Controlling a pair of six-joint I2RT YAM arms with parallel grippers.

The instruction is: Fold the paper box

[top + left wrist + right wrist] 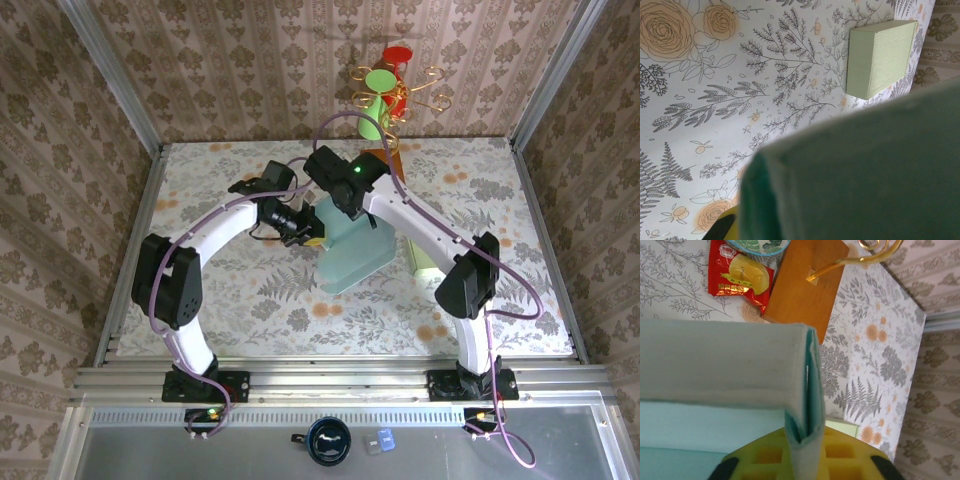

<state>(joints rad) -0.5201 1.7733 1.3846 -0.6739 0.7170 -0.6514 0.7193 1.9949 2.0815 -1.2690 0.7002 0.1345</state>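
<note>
The teal paper box (352, 252) stands partly folded in the middle of the flowered table (230, 290). At its upper left edge my left gripper (303, 230) is shut on it. In the left wrist view the box (865, 175) is a close blur and one yellow finger (724, 227) shows beside its edge. My right gripper (338, 200) is at the box's top edge. In the right wrist view it (805, 450) is shut on a doubled-over wall of the box (807, 390), pinched between the yellow jaws.
A green box lies to the right of the teal box, partly under the right arm (425, 262). A wooden-based cup stand (805, 280), a red snack packet (740, 272) and a bowl (757, 244) sit at the back. Metal rails edge the table.
</note>
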